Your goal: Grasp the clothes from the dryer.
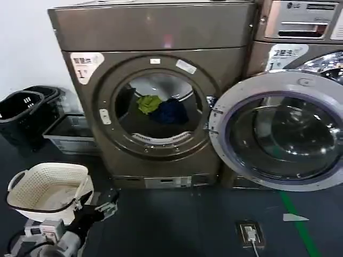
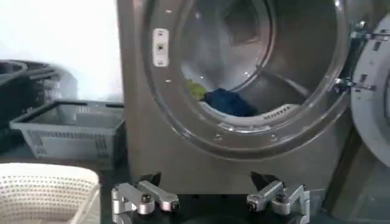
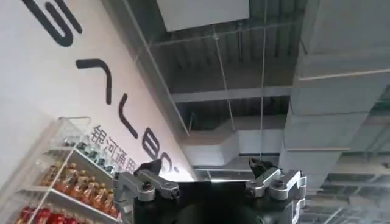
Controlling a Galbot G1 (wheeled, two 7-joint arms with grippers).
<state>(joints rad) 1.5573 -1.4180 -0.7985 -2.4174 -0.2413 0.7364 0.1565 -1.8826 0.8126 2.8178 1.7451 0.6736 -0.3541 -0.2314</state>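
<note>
The clothes (image 1: 162, 109), a yellow-green piece beside a larger navy one, lie on the drum floor inside the dryer (image 1: 155, 91), toward the back, with the glass door (image 1: 278, 131) swung fully open to the right. The left pincer (image 1: 107, 206) hangs low above the floor, below and left of the porthole, beside the white laundry basket (image 1: 48, 187); its jaws stand wide apart and hold nothing. The right pincer (image 3: 210, 182) points at the ceiling, also spread and empty. Judging from here, the reach must rise over the porthole's lower rim; coming in low risks striking it, and a shallow pinch might lift only one piece.
</note>
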